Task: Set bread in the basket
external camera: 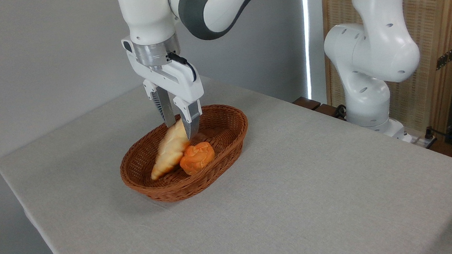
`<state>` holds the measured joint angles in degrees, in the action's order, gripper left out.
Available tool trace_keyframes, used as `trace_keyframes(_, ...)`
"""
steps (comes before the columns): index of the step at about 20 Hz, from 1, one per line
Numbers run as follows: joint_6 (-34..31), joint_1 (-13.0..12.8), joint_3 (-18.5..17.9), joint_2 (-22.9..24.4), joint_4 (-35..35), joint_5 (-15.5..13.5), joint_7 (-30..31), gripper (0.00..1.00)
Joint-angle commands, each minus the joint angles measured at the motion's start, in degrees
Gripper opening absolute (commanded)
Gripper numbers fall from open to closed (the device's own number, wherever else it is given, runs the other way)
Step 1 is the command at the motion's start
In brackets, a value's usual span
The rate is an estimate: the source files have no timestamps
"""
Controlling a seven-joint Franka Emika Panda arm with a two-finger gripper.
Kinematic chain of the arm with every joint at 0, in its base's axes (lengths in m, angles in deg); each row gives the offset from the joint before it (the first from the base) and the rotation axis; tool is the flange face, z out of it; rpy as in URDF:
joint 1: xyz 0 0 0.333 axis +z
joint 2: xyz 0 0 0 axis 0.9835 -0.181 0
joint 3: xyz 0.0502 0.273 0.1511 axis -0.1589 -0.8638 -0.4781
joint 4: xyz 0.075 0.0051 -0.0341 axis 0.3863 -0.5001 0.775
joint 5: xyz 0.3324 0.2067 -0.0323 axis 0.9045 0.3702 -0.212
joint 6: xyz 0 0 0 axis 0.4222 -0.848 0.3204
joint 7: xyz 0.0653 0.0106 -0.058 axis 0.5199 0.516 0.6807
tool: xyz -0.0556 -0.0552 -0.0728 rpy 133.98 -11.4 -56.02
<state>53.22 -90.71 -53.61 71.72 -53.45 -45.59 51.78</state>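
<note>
The bread (169, 151), a long pale golden loaf, is tilted inside the reddish-brown wicker basket (227, 141). Its lower tip rests near the basket's front left floor. Its upper end is between the fingers of my gripper (181, 128), which is opening and reaches down from above the basket's middle. A small round orange bun (197, 157) lies in the basket, touching the loaf's right side.
The basket stands on a table covered in grey cloth (298, 186), with the table's left edge close to it. The arm's white base (367, 88) rises at the back right, in front of a wooden screen.
</note>
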Motion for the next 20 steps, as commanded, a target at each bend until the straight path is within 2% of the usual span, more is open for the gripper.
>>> trace_keyframes(1,-0.92,-0.12,0.64,-0.17,0.14,-1.02,0.26,1.0)
trace_keyframes(5,-0.83,0.06,0.47,-0.17,0.31,0.47,-0.62,1.0)
trace_keyframes(9,-0.39,0.59,-0.15,0.0,0.92,5.74,-4.57,1.0)
trace_keyframes(13,-0.3,0.59,-4.62,0.09,1.98,10.13,-8.0,1.0)
trace_keyframes(15,-0.3,0.59,-7.08,0.09,2.24,11.2,-9.85,1.0)
trace_keyframes(18,-0.04,0.67,-9.9,-0.17,3.56,11.29,-10.65,1.0)
trace_keyframes(20,0.22,0.67,-11.92,-0.26,3.83,13.82,-10.65,1.0)
